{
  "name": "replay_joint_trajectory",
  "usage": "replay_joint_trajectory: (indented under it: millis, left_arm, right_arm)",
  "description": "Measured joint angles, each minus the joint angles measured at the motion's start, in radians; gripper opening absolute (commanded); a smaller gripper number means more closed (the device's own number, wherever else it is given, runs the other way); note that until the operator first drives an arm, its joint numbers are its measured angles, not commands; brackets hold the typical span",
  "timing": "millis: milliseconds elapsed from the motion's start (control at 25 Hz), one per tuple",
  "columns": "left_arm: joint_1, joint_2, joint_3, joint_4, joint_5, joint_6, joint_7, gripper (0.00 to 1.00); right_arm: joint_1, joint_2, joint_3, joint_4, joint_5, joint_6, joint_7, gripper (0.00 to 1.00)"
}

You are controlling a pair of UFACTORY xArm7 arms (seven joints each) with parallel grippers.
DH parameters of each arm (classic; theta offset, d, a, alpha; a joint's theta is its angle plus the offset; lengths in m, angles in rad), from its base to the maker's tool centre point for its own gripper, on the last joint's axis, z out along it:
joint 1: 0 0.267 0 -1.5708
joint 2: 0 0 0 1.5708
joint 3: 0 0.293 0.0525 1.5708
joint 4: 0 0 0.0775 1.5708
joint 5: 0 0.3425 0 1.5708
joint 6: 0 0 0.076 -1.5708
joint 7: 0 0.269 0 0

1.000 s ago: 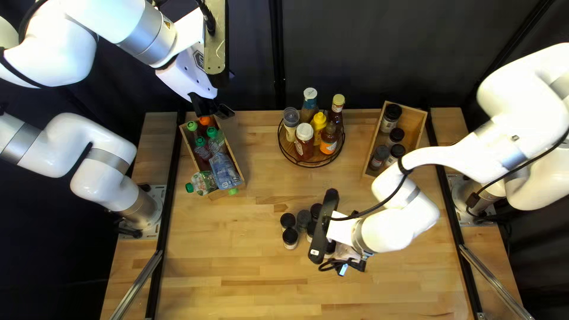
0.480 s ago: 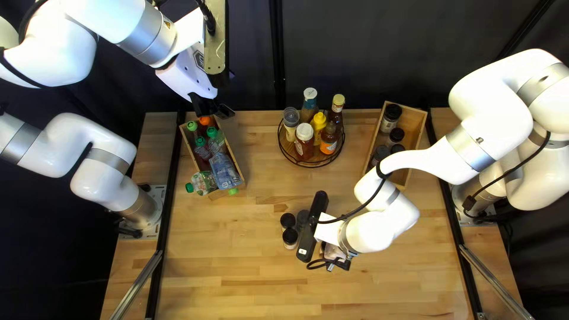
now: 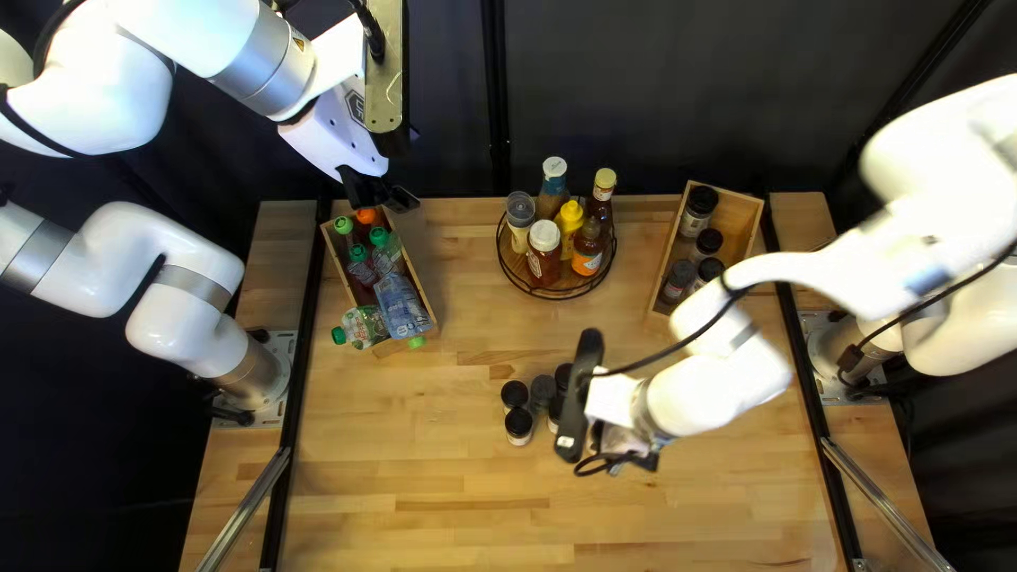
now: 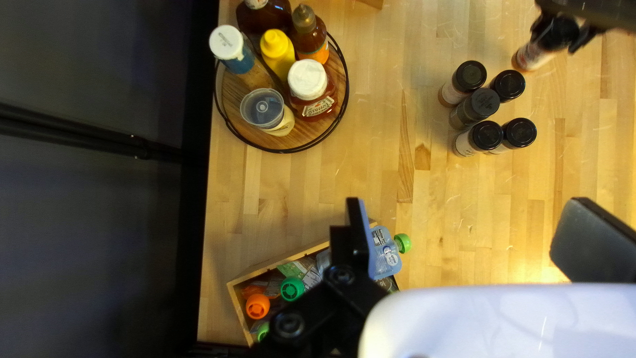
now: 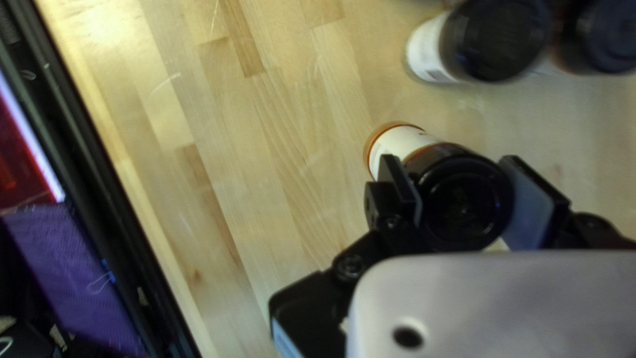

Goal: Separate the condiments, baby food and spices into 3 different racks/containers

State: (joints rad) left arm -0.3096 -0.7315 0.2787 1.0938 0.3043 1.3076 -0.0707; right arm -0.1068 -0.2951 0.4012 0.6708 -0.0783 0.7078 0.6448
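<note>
My left gripper [image 3: 384,195] hangs over the baby food box [image 3: 424,295], which holds green- and orange-capped pouches; in its wrist view my left gripper [image 4: 469,207] is open and empty. At the middle of the table my right gripper [image 3: 636,453] is low, its fingertips hidden; in the right wrist view my right gripper [image 5: 454,166] is shut on a black-capped spice jar [image 5: 467,199]. Several other spice jars [image 4: 485,137] stand grouped beside it. Condiments, among them a yellow bottle [image 3: 570,217], stand on the round rack [image 3: 561,293]. The right-hand wooden box [image 3: 747,217] holds several spice jars [image 3: 696,212].
A pouch [image 3: 363,327] with a green cap overhangs the near end of the baby food box. Black rails [image 3: 309,328] run along both sides of the table, and the dark curtain [image 3: 678,95] hangs behind its far edge.
My right arm moved left, then back to the right and slightly toward the far edge, uncovering jar caps in the middle group. My left arm has not moved.
</note>
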Motion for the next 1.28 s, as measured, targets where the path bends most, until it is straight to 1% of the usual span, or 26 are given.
replay_joint_trajectory:
  millis: [120,240,480,600,800,1000,1280]
  left_arm:
    - [0.000,0.000,0.000,0.000,0.000,0.000,0.000,1.00]
    - [0.000,0.000,0.000,0.000,0.000,0.000,0.000,1.00]
    - [0.000,0.000,0.000,0.000,0.000,0.000,0.000,1.00]
    - [0.000,0.000,0.000,0.000,0.000,0.000,0.000,1.00]
    - [0.000,0.000,0.000,0.000,0.000,0.000,0.000,1.00]
    - [0.000,0.000,0.000,0.000,0.000,0.000,0.000,1.00]
    - [0.000,0.000,0.000,0.000,0.000,0.000,0.000,1.00]
  right_arm:
    - [0.007,-0.136,-0.072,-0.091,0.041,0.045,-0.069,0.00]
    - [-0.002,-0.274,-0.138,-0.185,0.050,0.097,-0.115,0.00]
    - [-0.058,-0.485,-0.237,-0.334,0.019,0.180,-0.171,0.00]
    - [-0.093,-0.560,-0.271,-0.396,-0.003,0.199,-0.187,0.00]
    - [-0.134,-0.616,-0.289,-0.458,-0.032,0.197,-0.188,0.00]
    - [-0.165,-0.620,-0.279,-0.496,-0.060,0.159,-0.170,0.00]
    - [-0.173,-0.597,-0.264,-0.536,-0.065,0.099,-0.142,0.00]
